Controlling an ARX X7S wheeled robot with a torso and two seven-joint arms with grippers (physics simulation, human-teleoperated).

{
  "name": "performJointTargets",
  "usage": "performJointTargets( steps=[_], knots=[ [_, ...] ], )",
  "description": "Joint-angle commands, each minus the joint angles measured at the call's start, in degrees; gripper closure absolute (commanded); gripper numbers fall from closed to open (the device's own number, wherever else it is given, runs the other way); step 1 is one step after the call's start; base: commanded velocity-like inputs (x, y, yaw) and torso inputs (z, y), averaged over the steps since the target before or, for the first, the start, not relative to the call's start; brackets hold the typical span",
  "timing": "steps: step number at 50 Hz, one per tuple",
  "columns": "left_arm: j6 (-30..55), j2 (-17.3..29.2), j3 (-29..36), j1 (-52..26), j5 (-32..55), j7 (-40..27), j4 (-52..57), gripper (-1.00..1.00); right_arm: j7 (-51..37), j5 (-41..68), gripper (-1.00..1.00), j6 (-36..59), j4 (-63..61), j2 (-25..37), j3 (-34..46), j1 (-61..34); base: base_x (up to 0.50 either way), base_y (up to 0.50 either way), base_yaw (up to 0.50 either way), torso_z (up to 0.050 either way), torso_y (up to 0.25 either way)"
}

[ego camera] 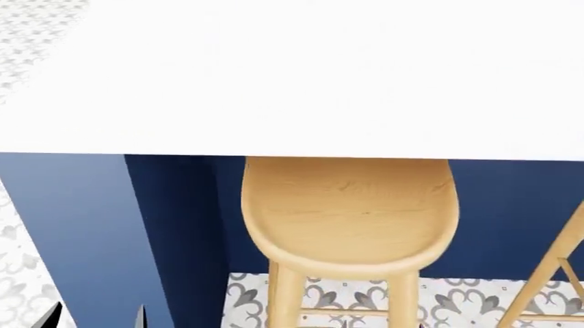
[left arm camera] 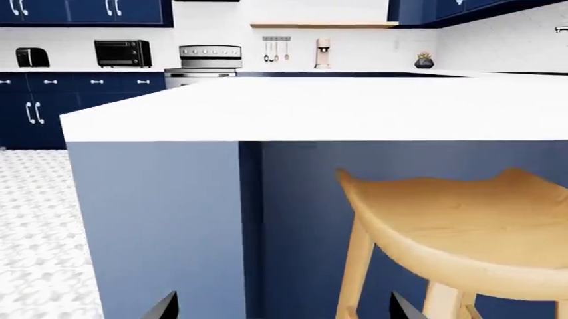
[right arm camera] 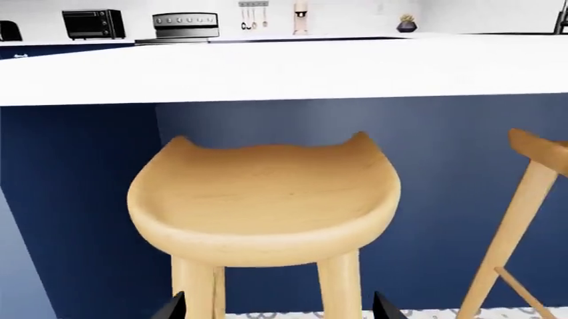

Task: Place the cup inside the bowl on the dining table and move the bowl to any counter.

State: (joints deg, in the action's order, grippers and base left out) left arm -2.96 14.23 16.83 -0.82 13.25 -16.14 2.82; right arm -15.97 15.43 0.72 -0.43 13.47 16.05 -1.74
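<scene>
Stools under dining table [ego camera: 292, 82]

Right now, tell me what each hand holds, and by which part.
Nothing. The left hand and right hand show open, empty fingertips; no cup or bowl is in view.

My left gripper [left arm camera: 282, 307] low beside the dining table [left arm camera: 337, 106] base, only its two dark fingertips [left arm camera: 165, 307] showing, spread wide apart, my right gripper [right arm camera: 278, 307] likewise low, tips parted, below the table's edge
</scene>
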Motion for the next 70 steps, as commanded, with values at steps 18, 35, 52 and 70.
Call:
performJointTargets(
  steps=[18, 35, 52, 70],
  knots=[
    [0.1, 0.2, 0.8, -0.5, 0.2, -0.8, -0.1, -1.00, -0.7, 0.1, -1.00, -0.3, -0.1, 0.5, 0.7, -0.1, 0.03, -0.50, 0.00, 0.000, 0.000],
    [-0.1, 0.5, 1.1, -0.6, 0.5, -1.1, -0.2, -1.00, -1.0, 0.3, -1.00, -0.2, 0.0, 0.8, 1.3, -0.3, 0.03, -0.50, 0.00, 0.000, 0.000],
    [-0.3, 0.7, 1.4, -0.6, 0.8, -1.4, -0.3, -1.00, -1.2, 0.4, -1.00, -0.4, -0.1, 1.2, 1.7, -0.4, 0.00, -0.50, 0.00, 0.000, 0.000],
    [-0.8, 1.4, 1.4, -0.2, 1.3, -1.5, -0.1, -1.00, -1.5, 0.6, -1.00, -0.6, 0.0, 1.5, 2.1, -0.5, 0.00, -0.50, 0.00, 0.000, 0.000]
  ],
)
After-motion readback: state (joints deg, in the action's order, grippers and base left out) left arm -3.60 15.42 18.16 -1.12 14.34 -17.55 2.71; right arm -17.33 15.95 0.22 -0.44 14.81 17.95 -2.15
